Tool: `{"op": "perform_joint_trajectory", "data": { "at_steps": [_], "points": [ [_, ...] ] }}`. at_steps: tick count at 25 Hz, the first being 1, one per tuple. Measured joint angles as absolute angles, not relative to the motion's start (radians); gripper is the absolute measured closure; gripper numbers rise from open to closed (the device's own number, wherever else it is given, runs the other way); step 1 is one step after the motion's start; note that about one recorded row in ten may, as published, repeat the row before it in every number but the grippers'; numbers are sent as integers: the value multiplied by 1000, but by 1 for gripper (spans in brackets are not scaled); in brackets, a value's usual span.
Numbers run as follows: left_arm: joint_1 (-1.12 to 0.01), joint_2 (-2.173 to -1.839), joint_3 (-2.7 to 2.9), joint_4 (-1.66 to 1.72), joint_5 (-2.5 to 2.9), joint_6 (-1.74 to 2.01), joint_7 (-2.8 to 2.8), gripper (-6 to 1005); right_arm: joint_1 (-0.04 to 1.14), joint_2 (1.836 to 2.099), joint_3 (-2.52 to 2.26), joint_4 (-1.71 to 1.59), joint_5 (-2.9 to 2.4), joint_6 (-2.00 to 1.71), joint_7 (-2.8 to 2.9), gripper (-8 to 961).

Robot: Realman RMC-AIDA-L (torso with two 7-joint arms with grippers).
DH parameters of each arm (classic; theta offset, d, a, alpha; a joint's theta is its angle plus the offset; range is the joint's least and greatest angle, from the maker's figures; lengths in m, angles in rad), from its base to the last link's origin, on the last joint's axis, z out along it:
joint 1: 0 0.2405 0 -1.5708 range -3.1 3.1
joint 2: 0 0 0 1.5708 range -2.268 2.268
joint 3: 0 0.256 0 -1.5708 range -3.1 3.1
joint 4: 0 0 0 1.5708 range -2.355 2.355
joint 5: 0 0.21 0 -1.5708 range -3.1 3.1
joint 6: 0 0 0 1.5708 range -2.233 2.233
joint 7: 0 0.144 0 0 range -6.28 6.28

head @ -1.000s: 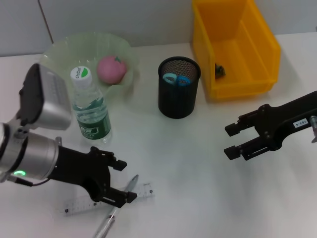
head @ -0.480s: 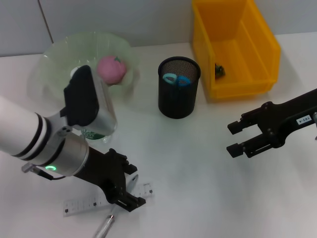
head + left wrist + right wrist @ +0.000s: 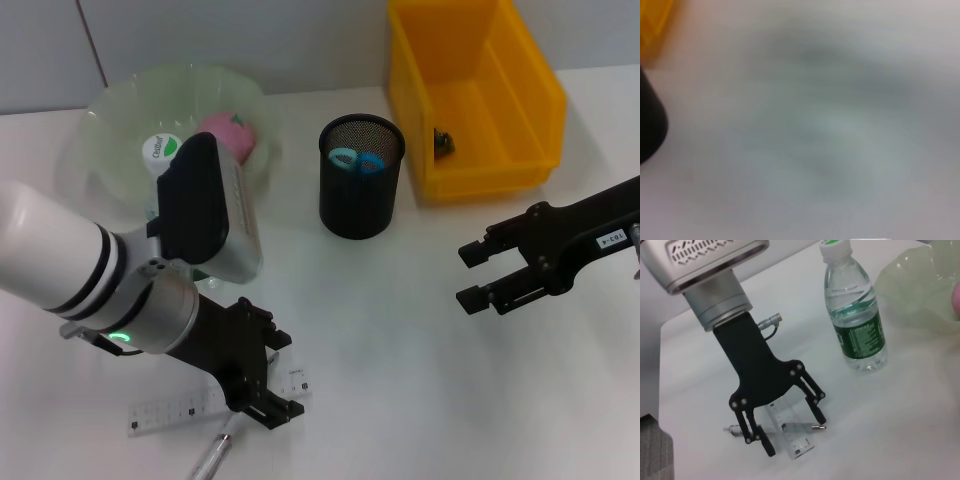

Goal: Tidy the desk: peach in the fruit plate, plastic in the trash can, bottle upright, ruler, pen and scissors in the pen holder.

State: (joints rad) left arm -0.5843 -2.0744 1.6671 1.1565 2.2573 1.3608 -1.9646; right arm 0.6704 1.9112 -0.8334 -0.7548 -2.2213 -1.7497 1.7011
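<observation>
My left gripper [image 3: 283, 377] hangs open low over the desk [image 3: 400, 380], its fingers straddling the clear ruler [image 3: 165, 414] and the silver pen [image 3: 211, 457]. The right wrist view shows the same: left gripper [image 3: 795, 435] open above the ruler [image 3: 791, 432], with the pen [image 3: 807, 428] lying across it. The bottle [image 3: 856, 325] stands upright beside the fruit plate [image 3: 920, 285]. In the head view only the bottle's cap [image 3: 160, 149] shows. The peach [image 3: 222, 125] lies in the fruit plate [image 3: 105, 115]. Blue scissors [image 3: 356, 160] stand in the pen holder [image 3: 361, 200]. The plastic [image 3: 443, 143] lies in the trash can [image 3: 520, 100]. My right gripper [image 3: 470, 273] hovers open at the right.
The left arm's wrist housing [image 3: 205, 210] covers most of the bottle and part of the fruit plate. The left wrist view is blurred, with the pen holder [image 3: 649, 125] and the trash can [image 3: 652, 22] at its edge.
My left arm has swung forward and toward the middle, turning its open gripper over the ruler and pen and hiding most of the bottle. The right arm has barely moved.
</observation>
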Motion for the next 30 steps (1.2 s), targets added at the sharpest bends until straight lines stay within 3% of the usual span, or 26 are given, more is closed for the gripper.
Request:
{"op": "perform_joint_trajectory", "data": {
  "at_steps": [30],
  "points": [
    [-597,-2079,1771,1173,2313,1327,-1962,253,669,1913,-821,-748,-2215,-1713,1701,205]
  ]
}}
